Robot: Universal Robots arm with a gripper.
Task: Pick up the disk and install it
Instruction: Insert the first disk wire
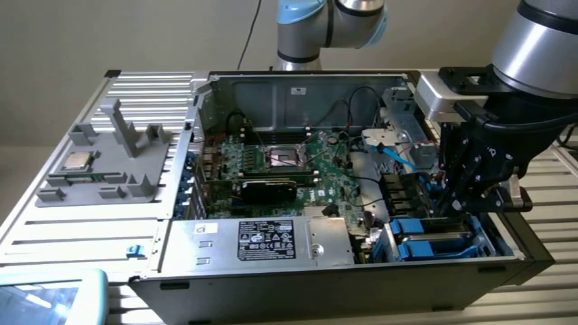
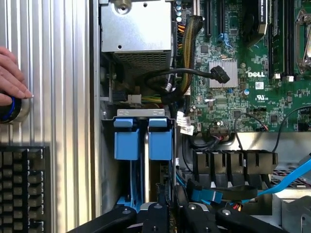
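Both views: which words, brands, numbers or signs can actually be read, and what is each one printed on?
"DELL": white lettering on the green motherboard, wrist view.
Too small to read: the white print and symbols on the black label of the silver box, exterior view.
Too small to read: the two white tags in the wrist view.
Unreadable: any marking on the processor chip on the grey tray.

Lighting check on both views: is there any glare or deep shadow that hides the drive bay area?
Exterior view: strong light whitens the ribbed table, and the dark hand over the drive bay reads nearly as a silhouette. Wrist view: there are bright streaks on the ribbed table, the blue carriers are evenly lit, and the shadow is darker below them.
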